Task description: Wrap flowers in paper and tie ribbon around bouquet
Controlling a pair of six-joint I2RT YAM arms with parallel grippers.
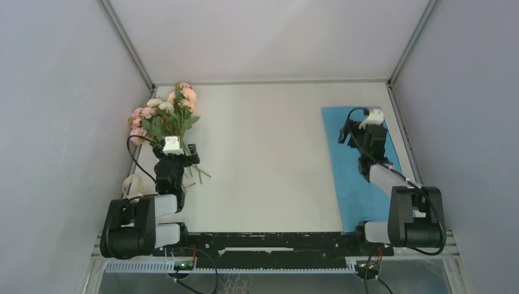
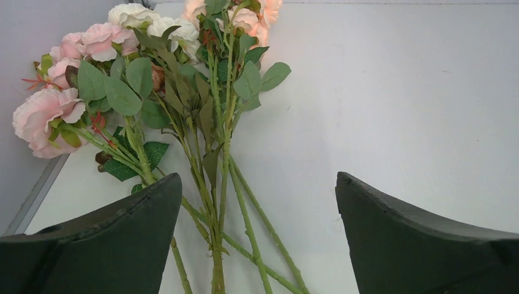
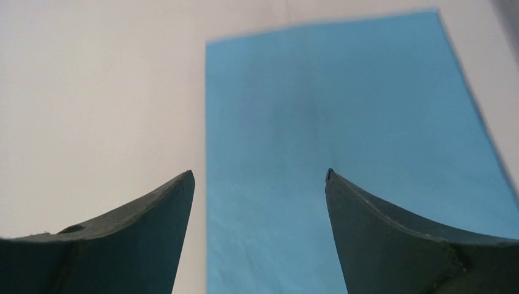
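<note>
The flowers (image 1: 164, 113), pink, peach and cream roses on long green stems, lie loose at the table's far left. My left gripper (image 1: 183, 156) hovers over their stems, open. In the left wrist view the stems (image 2: 245, 214) run between the wide-apart fingers of the left gripper (image 2: 257, 177), untouched. The blue paper (image 1: 346, 184) lies flat on the right side. My right gripper (image 1: 356, 136) hangs open above it; in the right wrist view the right gripper (image 3: 260, 171) straddles the left edge of the paper (image 3: 343, 104). A cream loop, seemingly the ribbon (image 1: 130, 184), lies by the left arm. No wrapped bouquet is in view.
Grey walls (image 1: 61, 122) close in the white table (image 1: 269, 153) on the left, right and back. The flower heads rest close to the left wall. Black cables trail from both wrists.
</note>
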